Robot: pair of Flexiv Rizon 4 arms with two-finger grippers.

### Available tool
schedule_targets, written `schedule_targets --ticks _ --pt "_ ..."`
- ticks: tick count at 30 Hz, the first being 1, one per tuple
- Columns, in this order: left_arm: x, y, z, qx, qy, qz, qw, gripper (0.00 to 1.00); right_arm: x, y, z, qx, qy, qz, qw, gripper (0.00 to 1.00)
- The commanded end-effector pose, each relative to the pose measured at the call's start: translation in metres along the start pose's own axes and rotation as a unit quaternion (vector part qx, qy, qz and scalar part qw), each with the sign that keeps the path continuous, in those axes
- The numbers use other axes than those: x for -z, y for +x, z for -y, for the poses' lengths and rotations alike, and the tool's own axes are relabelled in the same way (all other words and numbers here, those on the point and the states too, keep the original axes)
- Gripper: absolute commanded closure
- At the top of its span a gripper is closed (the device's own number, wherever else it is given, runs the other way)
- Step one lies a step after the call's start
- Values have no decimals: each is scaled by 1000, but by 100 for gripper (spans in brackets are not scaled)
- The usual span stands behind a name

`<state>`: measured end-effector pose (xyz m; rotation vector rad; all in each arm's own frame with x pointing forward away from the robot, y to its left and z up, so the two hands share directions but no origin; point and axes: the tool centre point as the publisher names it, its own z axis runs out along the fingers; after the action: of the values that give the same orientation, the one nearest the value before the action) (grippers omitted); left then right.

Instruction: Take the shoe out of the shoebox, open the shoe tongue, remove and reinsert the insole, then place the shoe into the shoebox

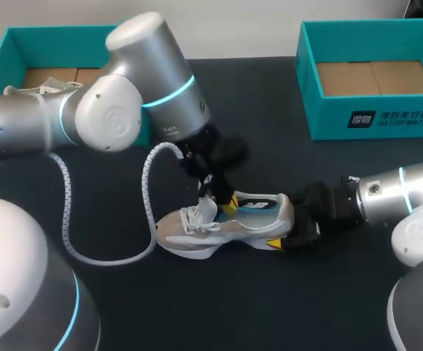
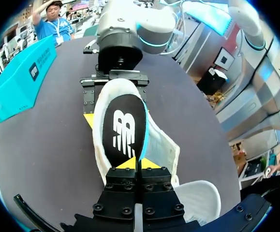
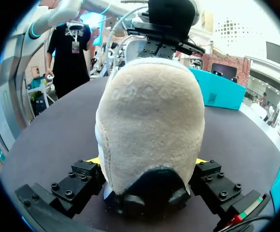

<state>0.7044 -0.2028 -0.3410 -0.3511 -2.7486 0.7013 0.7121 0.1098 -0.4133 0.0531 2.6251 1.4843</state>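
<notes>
shoe (image 1: 226,227): sat centre frame on the dark counter (image 1: 269,307).
right gripper (image 3: 148,176): clamped the heel from both sides.
left gripper (image 1: 222,201): closed at the shoe's mouth; hold unclear.

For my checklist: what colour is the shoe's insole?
The insole is black with a white logo and a light blue edge; left wrist view shows it best.

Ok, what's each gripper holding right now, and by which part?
Right gripper clamps the shoe by its heel, a finger each side. Left gripper is shut at the shoe's opening, apparently pinching the insole.
</notes>
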Motion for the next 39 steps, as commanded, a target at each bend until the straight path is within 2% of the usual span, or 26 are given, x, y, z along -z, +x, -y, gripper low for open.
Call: schedule_targets --ticks 1,6,15,29,39 --pt "5 3 -2 -7 19 -6 1000 100 0 0 -1 0 1 1 1000 100" --pt "9 7 11 -20 41 -20 999 100 0 0 -1 0 1 1 1000 100" --pt "1 10 35 -39 44 -34 998 100 0 0 -1 0 1 1 1000 100" --pt "-3 17 45 -49 49 -39 997 100 0 0 -1 0 1 1 1000 100" --pt "-3 19 46 -53 49 -33 997 100 -4 7 10 -15 -3 -5 1000 100"
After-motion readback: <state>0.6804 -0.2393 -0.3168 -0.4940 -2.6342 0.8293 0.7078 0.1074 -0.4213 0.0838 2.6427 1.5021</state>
